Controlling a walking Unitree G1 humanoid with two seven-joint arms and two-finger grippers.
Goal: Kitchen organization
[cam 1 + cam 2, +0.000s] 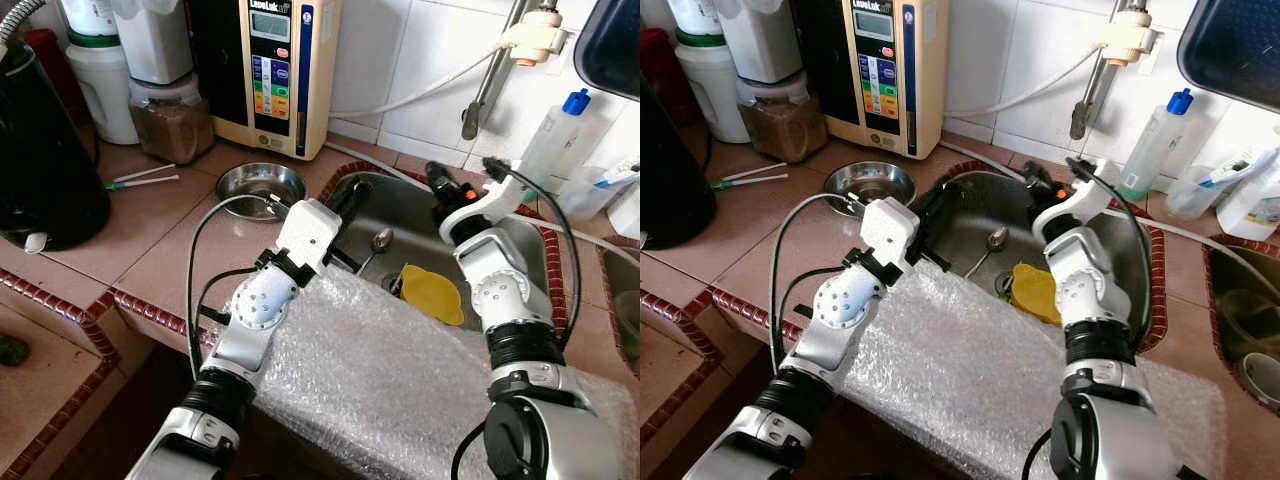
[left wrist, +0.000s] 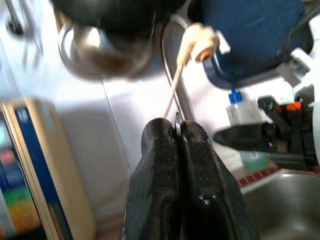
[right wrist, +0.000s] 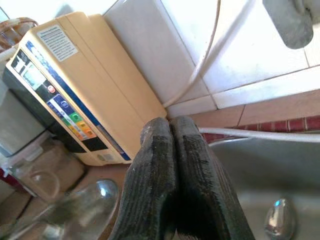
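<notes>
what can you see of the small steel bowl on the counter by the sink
The small steel bowl is round, shallow and shiny, standing upright on the tiled counter just left of the sink, in front of the cream water machine. It looks empty, with dark reflections inside. A black cable arcs across its near rim. Neither claw touches it.

Steel sink (image 1: 405,215) set into tiled counter. Spoon (image 1: 381,241) lies on its floor, bowl toward back wall. Yellow lid-like piece (image 1: 433,294) rests tilted beside the drain. Small steel bowl (image 1: 262,185) upright on counter, just left of sink rim.
</notes>
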